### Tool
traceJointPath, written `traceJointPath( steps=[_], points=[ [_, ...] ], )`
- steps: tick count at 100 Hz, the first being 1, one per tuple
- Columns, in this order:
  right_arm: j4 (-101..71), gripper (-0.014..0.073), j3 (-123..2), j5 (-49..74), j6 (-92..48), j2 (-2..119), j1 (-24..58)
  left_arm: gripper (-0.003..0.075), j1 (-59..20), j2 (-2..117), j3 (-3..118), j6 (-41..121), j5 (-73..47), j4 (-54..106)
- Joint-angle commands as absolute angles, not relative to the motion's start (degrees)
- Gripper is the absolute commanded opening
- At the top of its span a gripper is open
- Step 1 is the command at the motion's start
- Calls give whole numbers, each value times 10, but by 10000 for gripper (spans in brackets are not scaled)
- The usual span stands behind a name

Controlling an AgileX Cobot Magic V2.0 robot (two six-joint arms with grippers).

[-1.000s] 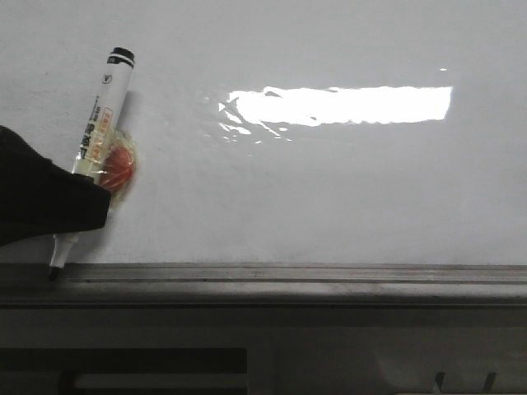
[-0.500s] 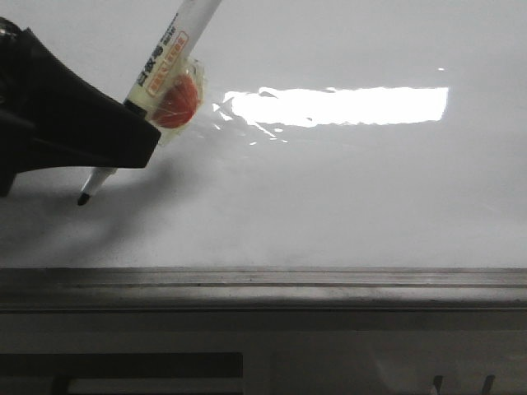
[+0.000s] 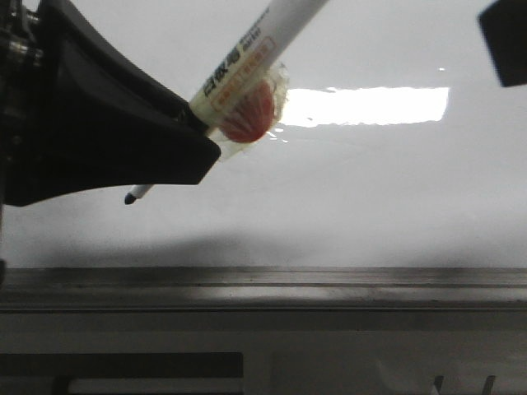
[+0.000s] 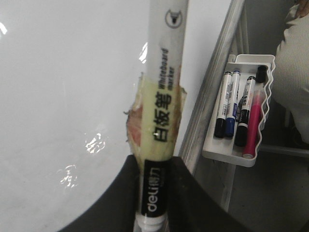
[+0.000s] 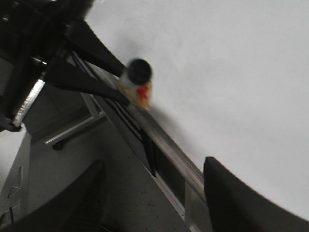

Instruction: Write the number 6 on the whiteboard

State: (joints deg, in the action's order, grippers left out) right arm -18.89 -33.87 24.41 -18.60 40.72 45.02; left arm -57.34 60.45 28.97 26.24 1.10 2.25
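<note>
My left gripper [image 3: 189, 140] is shut on a white marker [image 3: 247, 58] with a red taped patch [image 3: 245, 115]. The marker leans steeply to the right. Its black tip [image 3: 129, 198] hangs in front of the whiteboard [image 3: 370, 189], above the grey rail [image 3: 263, 280]; whether it touches the board I cannot tell. In the left wrist view the black fingers [image 4: 120, 203] clamp the marker [image 4: 164, 96] just above its tip end. My right gripper [image 5: 152, 193] is open and holds nothing; one dark corner of it [image 3: 504, 41] shows at the upper right. No number 6 shows on the board.
A white tray [image 4: 256, 159] beside the board's frame holds several markers. A person's light sleeve [image 4: 294, 72] is at that view's edge. A bright light reflection [image 3: 370, 105] lies on the board. Dark floor [image 5: 120, 193] lies below the rail [image 5: 164, 140].
My left gripper has risen from the rail and moved right with the marker, which now tilts further over. A corner of the right gripper has come into the front view.
</note>
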Motion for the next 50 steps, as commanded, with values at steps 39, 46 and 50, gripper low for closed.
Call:
traceJointPath(
  steps=[39,46,50],
  points=[
    [-198,396,-384,47,-198,538,514,-21,-589,614,309,262,80,13],
    [-198,379,-388,49,-198,551,515,-21,-589,614,309,262,80,13],
    [-198,350,-393,51,-198,556,516,-21,-589,614,309,262,80,13]
  ],
)
